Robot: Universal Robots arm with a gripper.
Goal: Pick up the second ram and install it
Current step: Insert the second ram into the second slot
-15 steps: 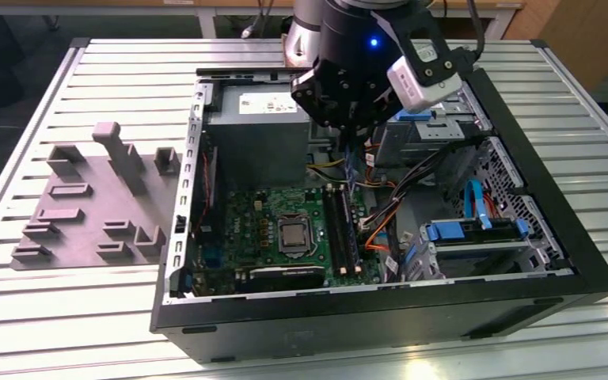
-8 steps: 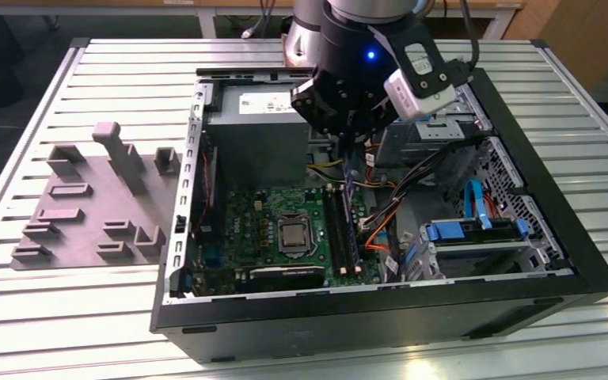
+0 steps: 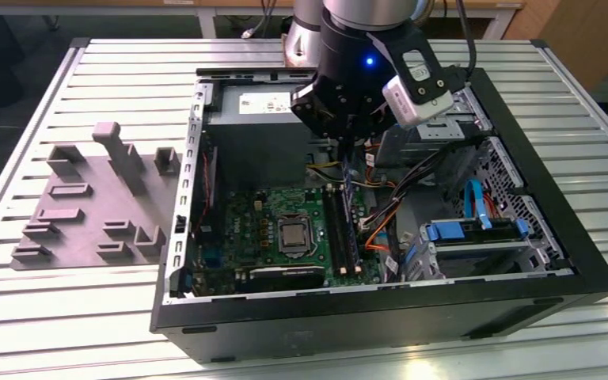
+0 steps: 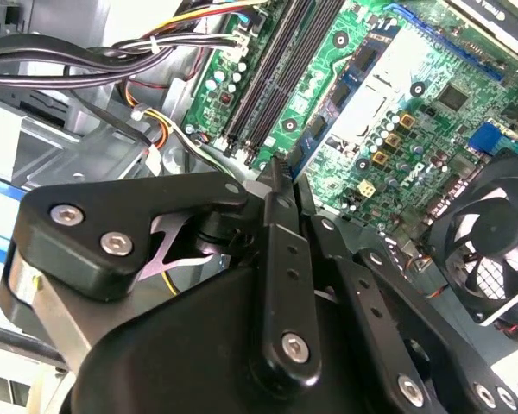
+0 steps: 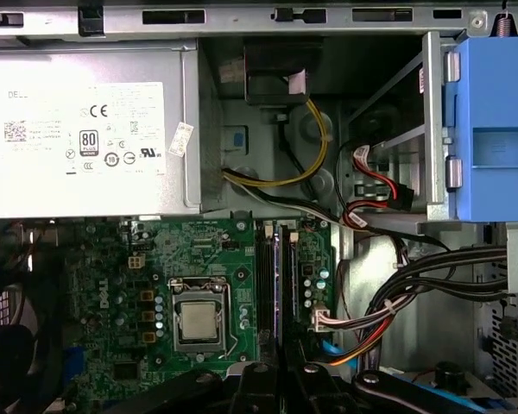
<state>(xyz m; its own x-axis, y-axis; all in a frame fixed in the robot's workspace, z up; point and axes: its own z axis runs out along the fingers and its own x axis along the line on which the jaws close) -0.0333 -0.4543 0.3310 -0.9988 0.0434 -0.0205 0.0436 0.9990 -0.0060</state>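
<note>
One gripper (image 3: 348, 150), clamped on one stick: the second ram (image 5: 276, 276), held edge-on directly above the memory slots (image 3: 341, 229). Just beside the slots, one processor socket (image 5: 198, 319) on one flank, bundled cables (image 5: 432, 285) crowding the other. Case (image 3: 389, 321) walls well apart from the slots.

Second ram (image 5: 277, 285) edge-up over memory slots (image 5: 266, 285)

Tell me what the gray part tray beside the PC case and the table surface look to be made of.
Part tray: probably plastic, maybe 3D printed; uniform matte gray, blocky molded pockets and posts, no shine.
Table: likely aluminum; pale silver slats with parallel grooves and a soft metallic sheen.
PC case: painted sheet metal by the look, black outer wall, bare gray inside.
</note>
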